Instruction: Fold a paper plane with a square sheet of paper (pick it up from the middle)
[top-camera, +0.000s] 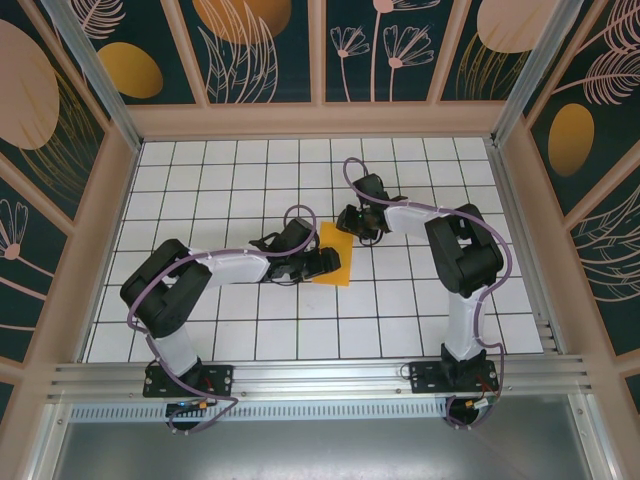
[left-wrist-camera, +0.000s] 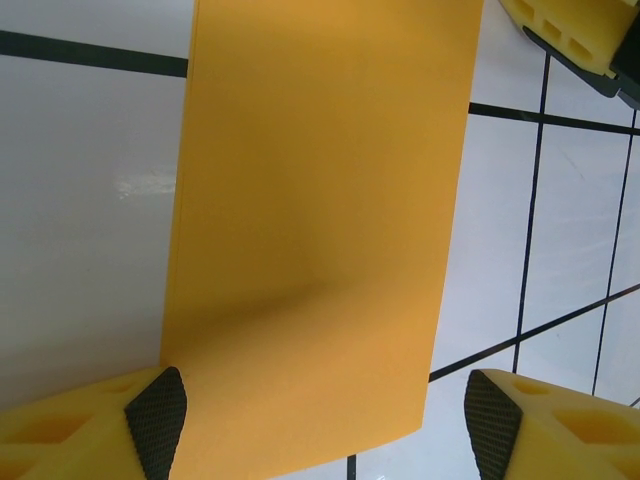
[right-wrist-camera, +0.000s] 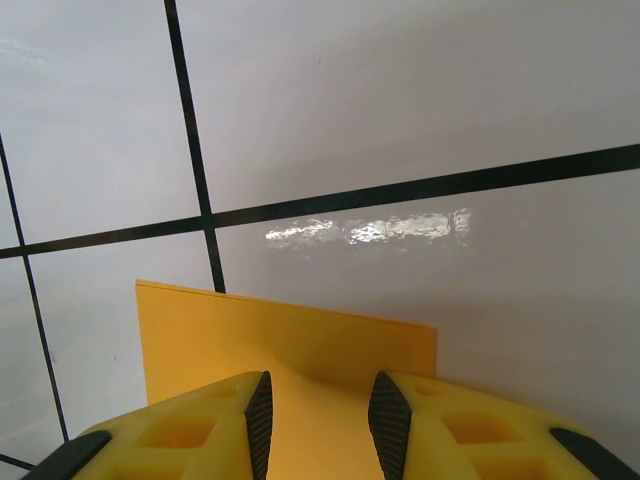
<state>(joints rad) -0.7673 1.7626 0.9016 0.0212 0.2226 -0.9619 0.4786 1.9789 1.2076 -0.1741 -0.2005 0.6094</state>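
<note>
The white tiled tabletop (top-camera: 250, 180) fills the floor of the enclosure, walled by dark leaf-patterned panels (top-camera: 260, 50). The left arm (top-camera: 215, 270) and the right arm (top-camera: 455, 245) both reach in toward the middle of it.

Between them, near the centre of the tabletop, lies the square sheet of paper (top-camera: 336, 252), bright orange-yellow. From above it appears as an oblong about one tile wide.

The left end effector (top-camera: 322, 263) sits at the near-left side of the sheet. In the left wrist view its fingers (left-wrist-camera: 158, 415) are spread wide, holding nothing. The sheet (left-wrist-camera: 320, 230) lies flat between them, and the left pad touches its edge.

The right end effector (top-camera: 352, 222) is at the far corner of the sheet. In the right wrist view its fingers (right-wrist-camera: 258, 420) stand close together with a narrow gap, the sheet's edge (right-wrist-camera: 290, 335) running under them. Whether they pinch the paper cannot be told from here.
</note>
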